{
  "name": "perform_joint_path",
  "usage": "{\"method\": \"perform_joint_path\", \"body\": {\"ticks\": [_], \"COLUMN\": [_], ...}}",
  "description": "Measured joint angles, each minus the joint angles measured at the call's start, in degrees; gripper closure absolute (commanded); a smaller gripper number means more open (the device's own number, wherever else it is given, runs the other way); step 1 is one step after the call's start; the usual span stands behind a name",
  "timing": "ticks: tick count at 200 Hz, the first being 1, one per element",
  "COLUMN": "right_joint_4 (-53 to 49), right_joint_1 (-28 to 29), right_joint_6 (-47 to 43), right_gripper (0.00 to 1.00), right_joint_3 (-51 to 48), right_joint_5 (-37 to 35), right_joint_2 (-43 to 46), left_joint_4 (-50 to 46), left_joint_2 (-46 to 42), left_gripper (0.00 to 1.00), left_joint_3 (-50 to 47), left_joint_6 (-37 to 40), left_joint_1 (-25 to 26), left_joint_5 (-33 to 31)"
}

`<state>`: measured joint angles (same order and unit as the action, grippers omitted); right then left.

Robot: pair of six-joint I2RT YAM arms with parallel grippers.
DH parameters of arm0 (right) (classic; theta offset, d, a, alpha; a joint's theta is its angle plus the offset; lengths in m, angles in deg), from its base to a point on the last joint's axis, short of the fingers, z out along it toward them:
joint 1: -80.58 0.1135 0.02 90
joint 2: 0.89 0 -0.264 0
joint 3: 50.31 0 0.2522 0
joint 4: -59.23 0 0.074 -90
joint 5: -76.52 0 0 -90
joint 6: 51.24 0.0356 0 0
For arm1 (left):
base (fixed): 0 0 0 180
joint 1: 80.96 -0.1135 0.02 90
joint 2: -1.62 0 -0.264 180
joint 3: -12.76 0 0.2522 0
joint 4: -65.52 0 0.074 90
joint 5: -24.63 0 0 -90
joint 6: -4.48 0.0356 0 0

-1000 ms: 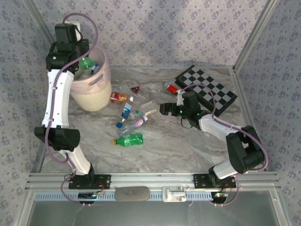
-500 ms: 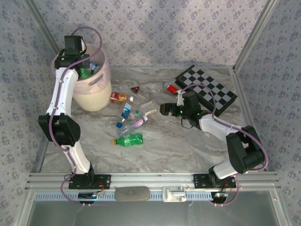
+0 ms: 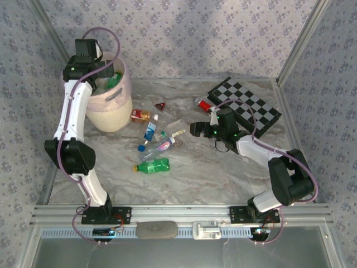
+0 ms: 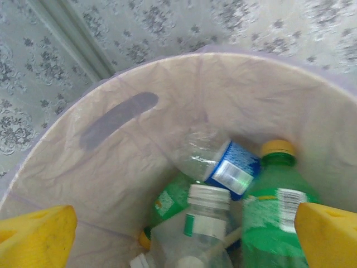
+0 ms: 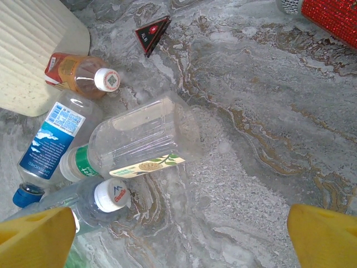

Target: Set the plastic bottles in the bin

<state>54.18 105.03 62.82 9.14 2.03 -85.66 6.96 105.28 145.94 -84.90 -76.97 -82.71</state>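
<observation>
**Left claw (image 4: 181, 234) lets go, green bottle (image 4: 276, 195) drops into the bin (image 4: 184, 89)**

Half a second back that claw is pinched on the bottle above the rim. Now both yellow fingers stand as wide as they go, holding nothing. The bottle rests inside, next to a blue-labelled bottle (image 4: 228, 167) and a white-capped bottle (image 4: 207, 215). Releasing from up here makes sense: the pink walls catch whatever falls, so no fine aiming is needed.

Right claw (image 5: 178, 240) hasn't budged. It hangs wide open and empty, low over the cluster on the marble table (image 5: 251, 139). It just waits beside the clear bottle (image 5: 139, 137) with the green neck band. Near it lie the orange-drink bottle (image 5: 78, 72) and a blue-label bottle (image 5: 53, 134). From above, a second green bottle (image 3: 153, 166) lies on its side nearest the arms. About 6 are waiting out there, by my guess.

Some of it is hard to see. From above, the left arm covers part of the bin's mouth. The pile hides the bin's floor, so I can't count what is in. The clear bottles overlap and run off the lower left corner of the right wrist view.
</observation>
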Motion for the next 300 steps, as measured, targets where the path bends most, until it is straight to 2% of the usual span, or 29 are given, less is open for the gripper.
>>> {"method": "perform_joint_path", "body": {"ticks": [21, 40, 65, 85, 124, 151, 193, 265, 300], "right_joint_4": [0.0, -0.02, 0.02, -0.15, -1.73, -3.19, -3.91, -3.89, -3.87], "right_joint_1": [0.0, 0.0, -0.11, -0.11, -0.46, -0.76, -0.85, -0.85, -0.83], "right_joint_6": [0.9, 2.08, 3.65, 4.31, 4.98, 5.14, 6.27, 7.91, 8.33], "right_gripper": [0.01, 0.01, 0.01, 0.01, 0.01, 0.01, 0.01, 0.01, 0.01], "right_joint_3": [0.42, 0.87, 1.51, 2.49, 3.76, 3.76, 3.76, 3.52, 3.52], "right_joint_5": [0.42, 0.48, 1.29, 2.38, 3.93, 4.07, 4.07, 2.23, 1.44], "right_joint_2": [-0.74, -1.44, -2.05, -3.13, -4.68, -4.68, -4.68, -4.59, -4.57], "left_joint_4": [-0.57, 0.59, 3.17, 5.6, 9.27, 9.42, 9.88, 5.01, 4.42], "left_joint_2": [-3.5, -8.31, -14.82, -17.44, -18.27, -18.27, -19.19, -25.53, -26.21], "left_gripper": [0.0, 0.0, 0.0, 0.0, 0.0, 0.0, 0.0, 0.0, 0.0], "left_joint_3": [-0.11, -2.93, -11.02, -18.67, -36.37, -44.76, -52.24, -60.92, -65.61], "left_joint_6": [0.17, 0.85, 1.46, 0.26, -6.38, -10.73, -14.53, -15.3, -15.56], "left_joint_1": [4.72, 11.74, 21.29, 25.24, 28.83, 31.39, 34.25, 34.32, 35.1], "left_joint_5": [-0.02, -0.5, -0.7, 0.02, 4.9, 8.83, 14.82, 24.52, 26.58]}}
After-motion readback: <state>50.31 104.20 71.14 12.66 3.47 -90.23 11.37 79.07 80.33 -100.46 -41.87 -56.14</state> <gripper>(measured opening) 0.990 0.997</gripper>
